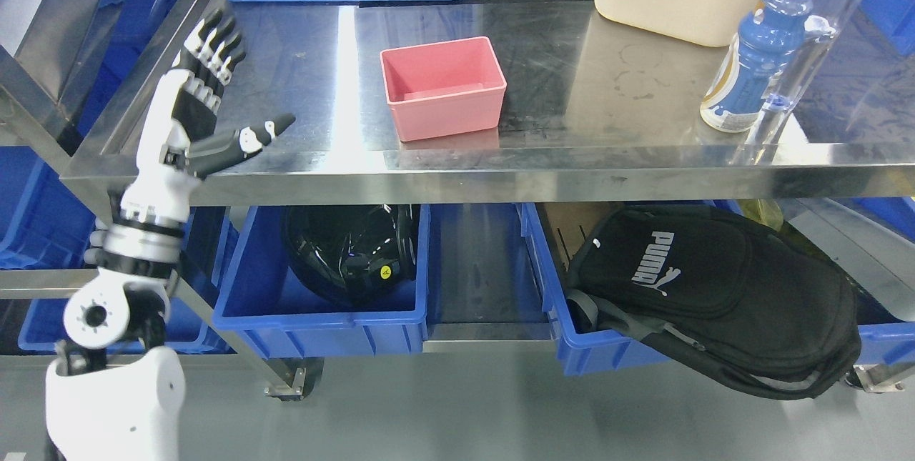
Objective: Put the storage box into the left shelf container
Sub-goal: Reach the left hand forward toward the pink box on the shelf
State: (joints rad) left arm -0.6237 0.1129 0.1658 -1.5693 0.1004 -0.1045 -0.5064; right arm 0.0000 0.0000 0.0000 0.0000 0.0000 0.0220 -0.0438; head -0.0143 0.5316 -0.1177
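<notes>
On the steel shelf (pixel 300 75) the pink box (pixel 443 87) stands upright and empty, near the front edge, and nothing touches it. At the left, the left hand (pixel 207 96) is raised over the shelf corner with fingers spread, holding nothing, well apart from the box. Below, the left bin (pixel 322 321) already holds a black helmet (pixel 350 250). I judge the task hardly begun: reaching, grasping, carrying and lowering the box are all left.
</notes>
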